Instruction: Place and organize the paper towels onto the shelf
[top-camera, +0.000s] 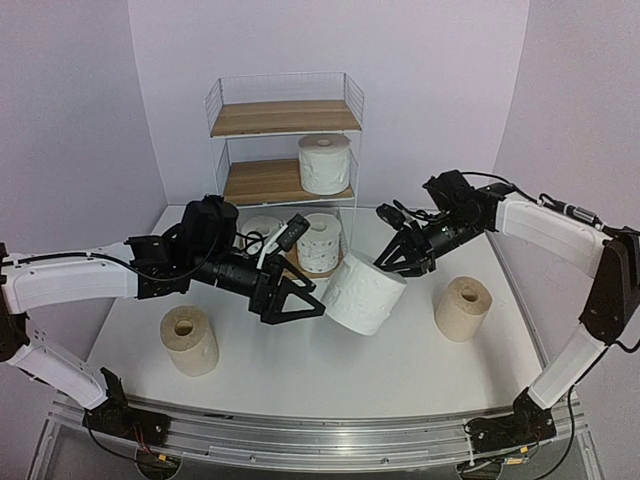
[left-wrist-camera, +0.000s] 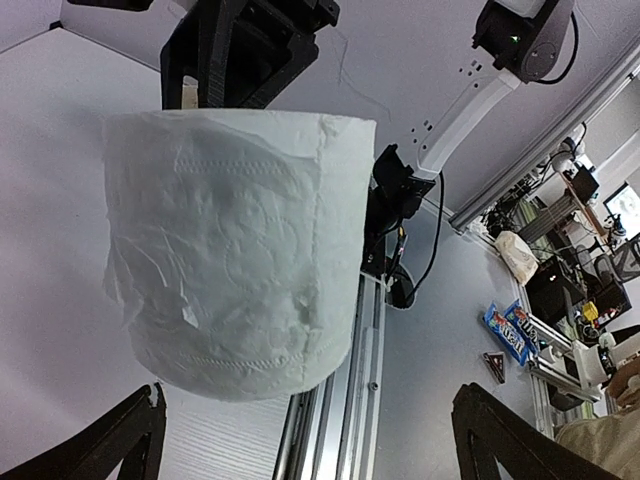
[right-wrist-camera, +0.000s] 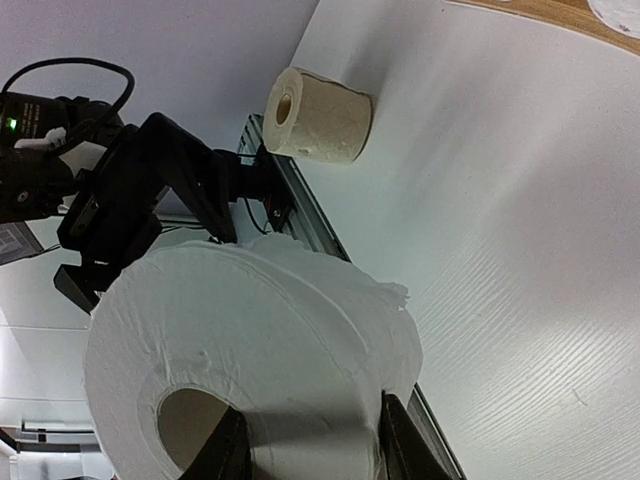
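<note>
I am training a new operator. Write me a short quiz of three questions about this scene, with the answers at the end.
1. True or false: the top board of the shelf holds a roll.
2. How many tan rolls stand on the table?
3. The left gripper is open. The white roll in the air is held by: A. the shelf rail; B. the right gripper; C. nothing.

Key: 1. False. 2. Two. 3. B.

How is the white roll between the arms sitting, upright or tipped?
Tipped: the white roll leans sideways, held by the right gripper.
</note>
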